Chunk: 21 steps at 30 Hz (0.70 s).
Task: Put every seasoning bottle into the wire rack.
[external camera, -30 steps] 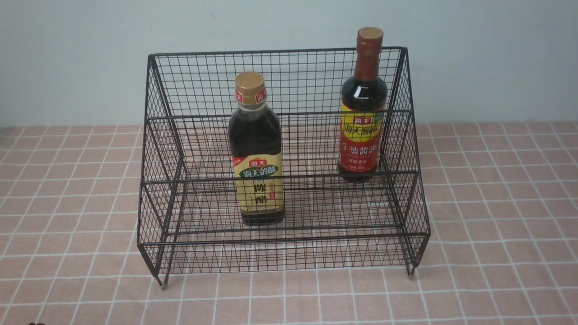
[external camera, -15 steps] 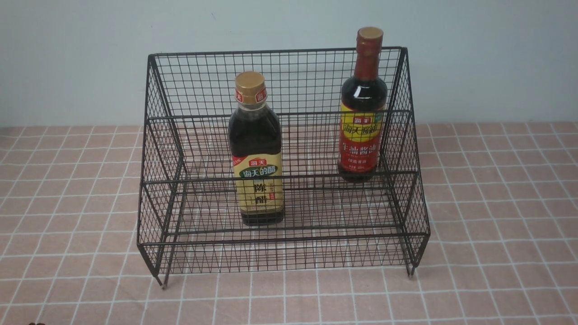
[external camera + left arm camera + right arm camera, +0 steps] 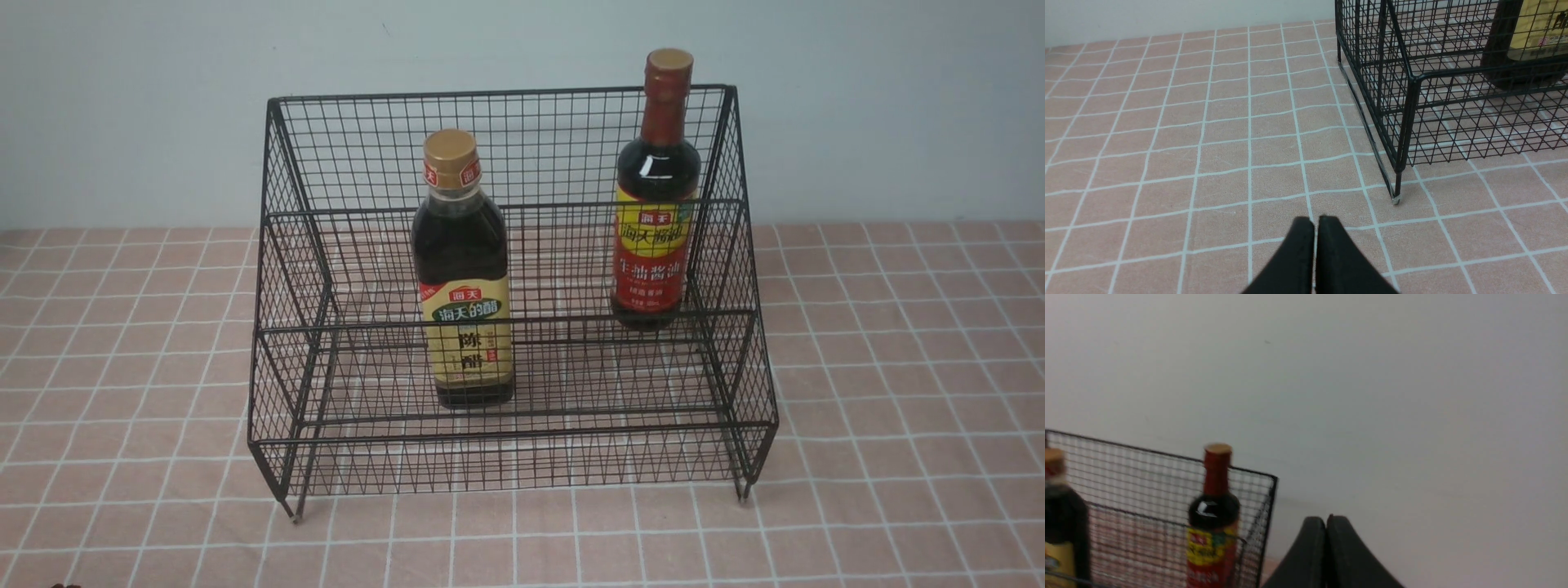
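A pink tablecloth with a white grid (image 3: 890, 392) spreads under the black wire-mesh rack and out past both its sides. The pale wall (image 3: 882, 106) rises behind the rack.

The three-tier black wire-mesh rack (image 3: 522, 434) stands on the cloth, its high back toward the wall and its mesh sides sloping down to the front.

Both seasoning bottles are inside the rack, upright and well apart. The round, long-necked Haitian soy sauce bottle (image 3: 658, 175) is in the rear part, near the rack's right side, its neck reaching above the rack's back rim. It stands behind the upper crossbar (image 3: 563, 206). The squarish Haitian aged vinegar bottle (image 3: 460, 245) is farther forward in the rack, left of the middle, in front of that upper crossbar and behind the next crossbar down (image 3: 571, 319).

The left gripper (image 3: 1316, 228) is closed, its tips drawn together, apart from the rack; the left wrist view takes in the rack's left front foot (image 3: 1396, 199). The right gripper (image 3: 1326, 526) is closed too, its tips together and apart from the rack.

The soy sauce bottle carries a red-and-yellow label (image 3: 651, 253) behind the rack's mesh; the vinegar bottle's tan label (image 3: 469, 347) is partly behind it. Smallest are the vinegar bottle's gold cap (image 3: 451, 147), below the rack's back rim, and the soy sauce bottle's gold cap top (image 3: 670, 59), above that rim.
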Each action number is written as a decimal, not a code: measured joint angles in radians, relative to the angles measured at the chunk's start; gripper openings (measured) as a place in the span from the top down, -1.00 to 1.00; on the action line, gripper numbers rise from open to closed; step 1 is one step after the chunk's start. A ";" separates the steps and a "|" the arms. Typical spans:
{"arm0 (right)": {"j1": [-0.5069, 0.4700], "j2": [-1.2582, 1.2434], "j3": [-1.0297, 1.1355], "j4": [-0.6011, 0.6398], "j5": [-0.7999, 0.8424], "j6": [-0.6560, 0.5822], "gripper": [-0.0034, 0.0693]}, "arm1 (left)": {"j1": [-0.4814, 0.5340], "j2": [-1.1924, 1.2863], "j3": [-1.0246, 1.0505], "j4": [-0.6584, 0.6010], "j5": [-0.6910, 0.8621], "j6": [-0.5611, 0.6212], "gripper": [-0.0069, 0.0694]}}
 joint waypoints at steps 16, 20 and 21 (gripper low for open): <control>-0.102 -0.431 0.704 -0.142 -0.032 0.111 0.94 | 0.000 0.000 0.000 0.000 0.000 0.000 0.84; -0.102 -0.435 0.708 -0.151 -0.059 0.192 0.94 | 0.000 0.000 0.000 0.000 0.000 0.000 0.84; -0.102 -0.435 0.708 -0.156 -0.061 0.200 0.94 | 0.000 0.000 0.000 0.000 0.000 0.000 0.84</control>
